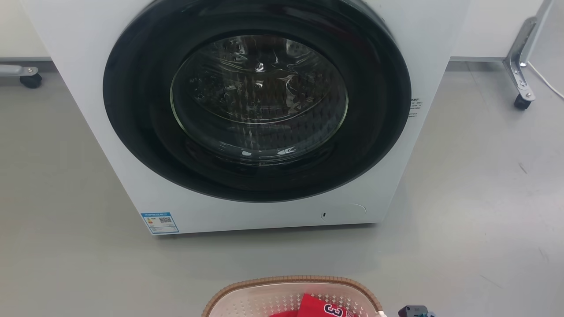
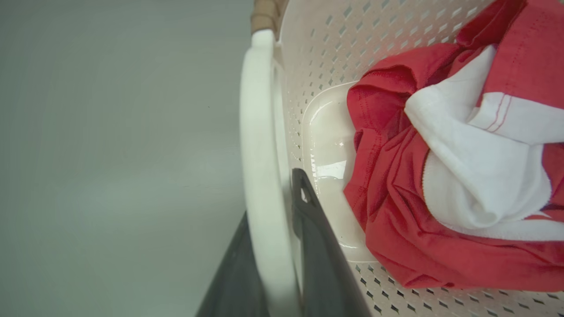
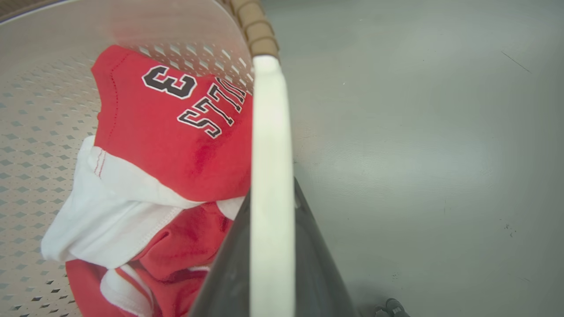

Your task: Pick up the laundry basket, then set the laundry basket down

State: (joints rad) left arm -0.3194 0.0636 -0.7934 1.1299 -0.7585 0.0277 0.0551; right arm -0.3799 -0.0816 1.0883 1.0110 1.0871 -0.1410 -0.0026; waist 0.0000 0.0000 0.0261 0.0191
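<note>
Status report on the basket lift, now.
Left hand shut on left handle, right hand shut on right handle. The basket holds red and white clothes. Washing machine ahead, door closed, bare floor between.

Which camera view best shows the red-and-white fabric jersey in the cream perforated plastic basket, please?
The right wrist view: the red-and-white fabric jersey shows its black number 3 and lettering. The left wrist view shows the jersey as crumpled folds, no print. The head view catches a red corner with the 3.
</note>
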